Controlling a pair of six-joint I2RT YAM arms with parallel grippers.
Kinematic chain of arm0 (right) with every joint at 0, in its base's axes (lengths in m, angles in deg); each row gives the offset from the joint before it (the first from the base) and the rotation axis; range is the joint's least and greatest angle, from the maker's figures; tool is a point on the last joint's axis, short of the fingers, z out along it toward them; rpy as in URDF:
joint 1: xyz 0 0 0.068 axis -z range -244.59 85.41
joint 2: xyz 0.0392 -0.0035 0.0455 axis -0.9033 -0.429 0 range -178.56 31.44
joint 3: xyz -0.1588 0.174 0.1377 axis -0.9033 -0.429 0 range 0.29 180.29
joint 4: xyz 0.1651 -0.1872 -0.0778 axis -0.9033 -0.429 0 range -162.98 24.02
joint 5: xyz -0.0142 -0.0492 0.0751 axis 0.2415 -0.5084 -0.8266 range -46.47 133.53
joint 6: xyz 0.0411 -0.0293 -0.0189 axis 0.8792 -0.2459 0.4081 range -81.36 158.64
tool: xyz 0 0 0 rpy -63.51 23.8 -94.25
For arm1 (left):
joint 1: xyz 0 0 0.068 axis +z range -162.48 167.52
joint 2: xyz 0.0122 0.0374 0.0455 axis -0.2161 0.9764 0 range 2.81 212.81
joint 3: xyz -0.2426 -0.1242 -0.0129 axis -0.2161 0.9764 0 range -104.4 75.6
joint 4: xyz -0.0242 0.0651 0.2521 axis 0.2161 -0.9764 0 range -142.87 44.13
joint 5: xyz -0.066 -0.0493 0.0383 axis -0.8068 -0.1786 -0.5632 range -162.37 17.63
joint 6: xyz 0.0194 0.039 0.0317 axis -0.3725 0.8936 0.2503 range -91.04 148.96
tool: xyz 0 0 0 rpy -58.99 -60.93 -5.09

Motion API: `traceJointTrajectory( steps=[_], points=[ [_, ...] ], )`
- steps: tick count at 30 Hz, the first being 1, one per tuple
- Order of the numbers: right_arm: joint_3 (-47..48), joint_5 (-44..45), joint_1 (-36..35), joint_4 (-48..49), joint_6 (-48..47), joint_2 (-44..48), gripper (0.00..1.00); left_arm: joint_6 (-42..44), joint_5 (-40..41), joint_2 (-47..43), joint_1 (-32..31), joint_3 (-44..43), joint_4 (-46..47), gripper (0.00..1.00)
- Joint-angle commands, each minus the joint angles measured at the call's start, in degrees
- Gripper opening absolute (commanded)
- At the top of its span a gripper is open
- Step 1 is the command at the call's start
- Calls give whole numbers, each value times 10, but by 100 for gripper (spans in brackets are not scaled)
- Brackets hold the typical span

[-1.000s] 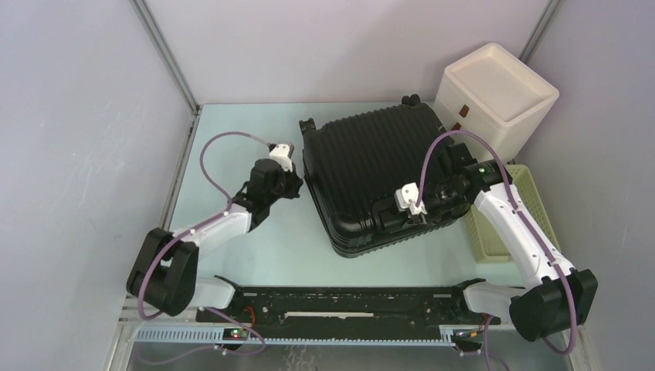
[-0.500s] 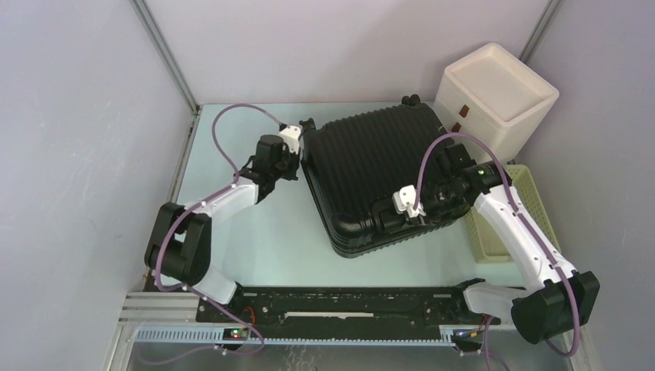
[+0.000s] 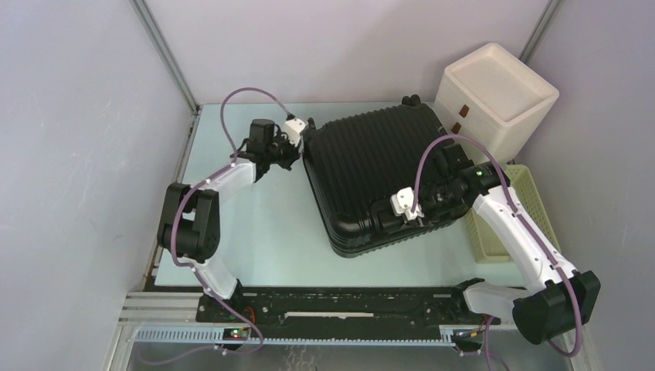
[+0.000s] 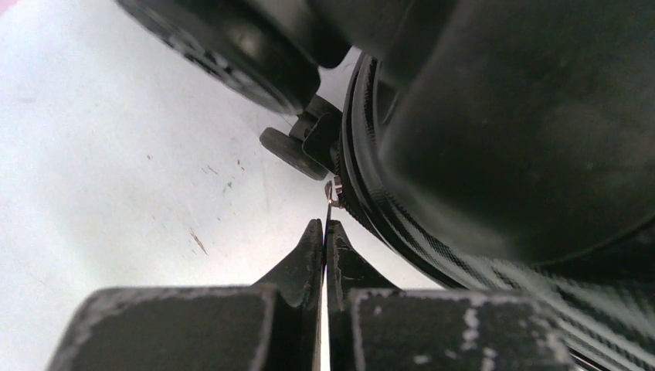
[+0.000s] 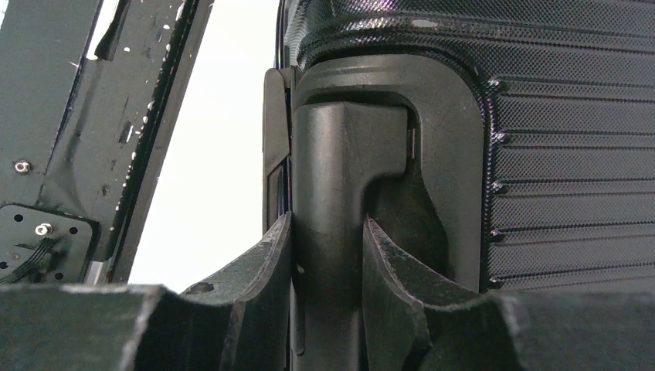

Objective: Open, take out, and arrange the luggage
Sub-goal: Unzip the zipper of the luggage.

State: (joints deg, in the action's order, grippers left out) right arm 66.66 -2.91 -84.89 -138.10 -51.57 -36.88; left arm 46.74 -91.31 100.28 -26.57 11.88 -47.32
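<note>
The black ribbed luggage [image 3: 363, 158] lies flat and closed on the table, tilted. My left gripper [image 3: 296, 144] is at its far left corner by a wheel [image 4: 232, 46]. In the left wrist view the gripper [image 4: 325, 226] is shut on a thin metal zipper pull [image 4: 330, 193] that hangs off the zip line round the shell [image 4: 502, 139]. My right gripper [image 3: 391, 217] is at the near right edge. In the right wrist view it [image 5: 328, 232] is shut on the black handle [image 5: 340, 170] of the luggage [image 5: 571, 154].
A white drawer box [image 3: 498, 97] stands at the back right, close behind the luggage. A pale yellow slatted basket [image 3: 529, 197] lies along the right side under my right arm. Grey walls close in left, back and right. A black rail [image 3: 340, 297] runs along the near edge.
My left gripper has moved away from me along the luggage's left edge to its far left corner. The right gripper has stayed on the handle.
</note>
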Motion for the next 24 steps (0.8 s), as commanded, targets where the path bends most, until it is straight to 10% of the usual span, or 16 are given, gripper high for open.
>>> traceJointTrajectory(
  steps=[1,24],
  points=[
    [-18,-14,-25,-106,-16,3,0,115,41,20,30,-57,44,0],
    [-48,-22,-13,-138,-78,17,0,113,-92,83,33,-99,156,9]
  ],
)
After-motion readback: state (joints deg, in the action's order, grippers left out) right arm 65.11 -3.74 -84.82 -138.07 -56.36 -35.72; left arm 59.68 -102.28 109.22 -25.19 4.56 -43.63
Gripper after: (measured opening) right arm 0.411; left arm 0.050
